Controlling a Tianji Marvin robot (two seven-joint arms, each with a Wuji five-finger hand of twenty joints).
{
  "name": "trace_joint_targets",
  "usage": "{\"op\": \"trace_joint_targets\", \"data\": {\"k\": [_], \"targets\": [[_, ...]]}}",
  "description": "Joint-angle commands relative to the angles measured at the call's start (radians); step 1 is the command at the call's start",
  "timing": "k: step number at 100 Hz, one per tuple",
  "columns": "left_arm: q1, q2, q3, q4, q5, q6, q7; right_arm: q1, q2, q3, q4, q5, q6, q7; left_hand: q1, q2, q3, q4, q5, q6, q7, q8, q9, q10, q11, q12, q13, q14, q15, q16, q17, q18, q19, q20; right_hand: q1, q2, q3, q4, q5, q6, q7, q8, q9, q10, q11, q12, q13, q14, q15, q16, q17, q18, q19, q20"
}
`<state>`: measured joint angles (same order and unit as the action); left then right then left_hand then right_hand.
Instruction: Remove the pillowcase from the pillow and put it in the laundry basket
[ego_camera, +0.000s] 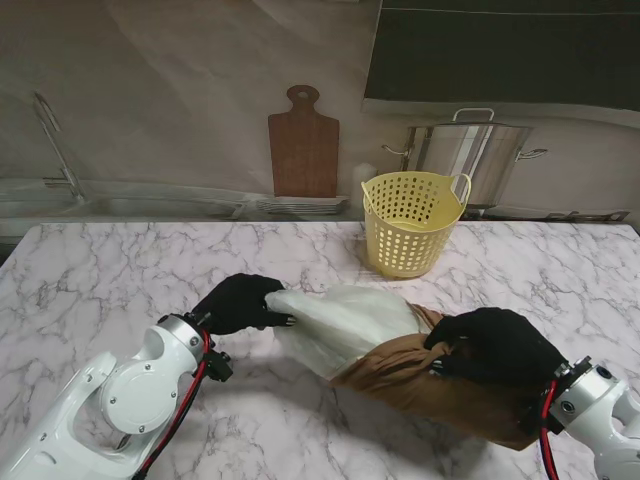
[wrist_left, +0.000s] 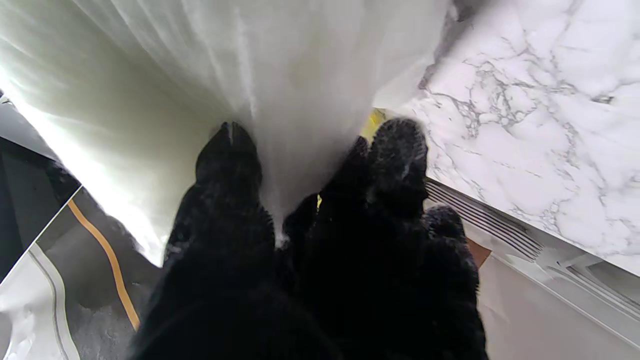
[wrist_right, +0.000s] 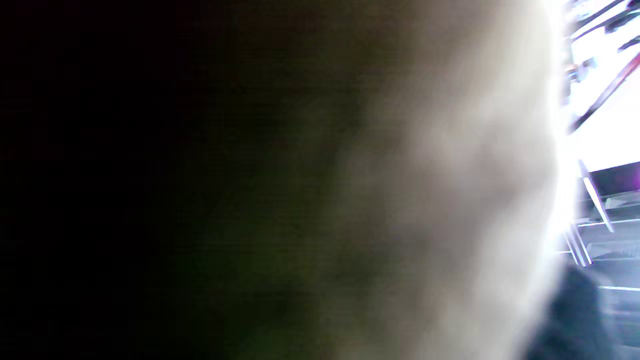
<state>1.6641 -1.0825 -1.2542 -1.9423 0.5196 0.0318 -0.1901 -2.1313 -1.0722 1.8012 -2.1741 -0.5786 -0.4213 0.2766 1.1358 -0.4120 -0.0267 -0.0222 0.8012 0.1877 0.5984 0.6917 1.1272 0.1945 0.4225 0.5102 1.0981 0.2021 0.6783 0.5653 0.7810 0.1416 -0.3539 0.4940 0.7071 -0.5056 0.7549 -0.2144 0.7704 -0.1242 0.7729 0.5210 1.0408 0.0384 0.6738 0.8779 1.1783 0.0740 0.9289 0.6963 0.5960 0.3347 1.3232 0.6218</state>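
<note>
In the lower left of the stand view, your left hand (ego_camera: 240, 303) is pinched shut on the exposed end of the white pillow (ego_camera: 340, 322). The left wrist view confirms it: the gloved fingers (wrist_left: 227, 165) close on a fold of the white fabric from both sides. Keep that pinch firm and the arm planted, since this hand is only the anchor. If it creeps, the pillow will follow the case instead of sliding out.

At centre frame the pillow is held up above the marble counter (ego_camera: 100, 280), roughly half of it bare. Its other end is inside the brown pillowcase (ego_camera: 430, 385), which has bunched toward the lower right.

On the lower right, your right hand (ego_camera: 495, 345) is curled over the bunched brown cloth and seems to be gripping it. The right wrist view is only dark blur, so I cannot confirm how much fabric is in that grasp. Pull this hand away from the left one, in line with the pillow, so the case peels off without snagging. Gather more cloth if the grip feels thin.

The yellow laundry basket (ego_camera: 412, 224) stands upright at upper centre-right, just beyond the pillow, with its mouth open. Once the case is free, lift it clear of the rim before dropping it in.
</note>
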Motion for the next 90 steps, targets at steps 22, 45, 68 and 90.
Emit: {"op": "trace_joint_targets", "data": {"k": [22, 45, 68, 90], "targets": [[0.004, -0.005, 0.015, 0.020, 0.011, -0.034, 0.060, 0.058, 0.037, -0.055, 0.033, 0.067, -0.028, 0.093, 0.151, 0.093, 0.104, 0.026, 0.010, -0.011, -0.015, -0.001, -0.023, 0.026, -0.020, 0.042, -0.048, 0.028, -0.027, 0.009, -0.072, 0.000, 1.701, 0.004, 0.118, 0.108, 0.158, 0.040, 0.104, -0.142, 0.091, 0.110, 0.081, -0.047, 0.147, 0.079, 0.071, -0.045, 0.093, 0.051, -0.007, -0.012, 0.021, -0.005], [0.062, -0.015, -0.020, 0.008, 0.000, -0.227, 0.144, 0.130, 0.043, -0.113, 0.066, 0.094, 0.009, 0.112, -0.060, 0.270, 0.008, 0.016, -0.282, -0.033, -0.458, -0.221, -0.673, 0.063, -0.365, -0.283, -0.571, 0.138, -0.440, -0.168, -0.559, 0.153, 1.181, -0.017, 0.123, 0.097, 0.159, 0.045, 0.100, -0.112, 0.080, 0.099, 0.089, -0.037, 0.142, 0.074, 0.089, -0.044, 0.085, 0.046, 0.010, -0.010, 0.028, -0.003], [0.089, 0.015, -0.082, -0.011, -0.086, -0.404, 0.008, 0.158, 0.044, -0.131, 0.082, 0.103, 0.028, 0.118, -0.394, 0.214, -0.002, 0.002, -0.569, -0.017, -0.593, -0.358, -1.045, 0.082, -0.463, -0.477, -0.863, 0.177, -0.560, -0.315, -0.674, 0.208, 0.856, -0.153, 0.127, 0.094, 0.159, 0.046, 0.099, -0.101, 0.079, 0.090, 0.090, -0.033, 0.142, 0.069, 0.096, -0.040, 0.078, 0.042, 0.016, -0.007, 0.029, -0.005], [0.028, 0.061, -0.069, -0.016, -0.046, -0.426, -0.180, 0.174, 0.046, -0.142, 0.090, 0.109, 0.034, 0.125, -0.466, 0.065, 0.004, -0.005, -0.669, -0.054, -0.650, -0.649, -1.056, 0.049, -0.462, -0.499, -0.989, 0.195, -0.596, -0.383, -0.672, 0.217, 0.670, -0.191, 0.126, 0.094, 0.158, 0.045, 0.099, -0.100, 0.080, 0.086, 0.090, -0.032, 0.142, 0.065, 0.097, -0.040, 0.074, 0.041, 0.017, -0.005, 0.030, -0.006]]}}
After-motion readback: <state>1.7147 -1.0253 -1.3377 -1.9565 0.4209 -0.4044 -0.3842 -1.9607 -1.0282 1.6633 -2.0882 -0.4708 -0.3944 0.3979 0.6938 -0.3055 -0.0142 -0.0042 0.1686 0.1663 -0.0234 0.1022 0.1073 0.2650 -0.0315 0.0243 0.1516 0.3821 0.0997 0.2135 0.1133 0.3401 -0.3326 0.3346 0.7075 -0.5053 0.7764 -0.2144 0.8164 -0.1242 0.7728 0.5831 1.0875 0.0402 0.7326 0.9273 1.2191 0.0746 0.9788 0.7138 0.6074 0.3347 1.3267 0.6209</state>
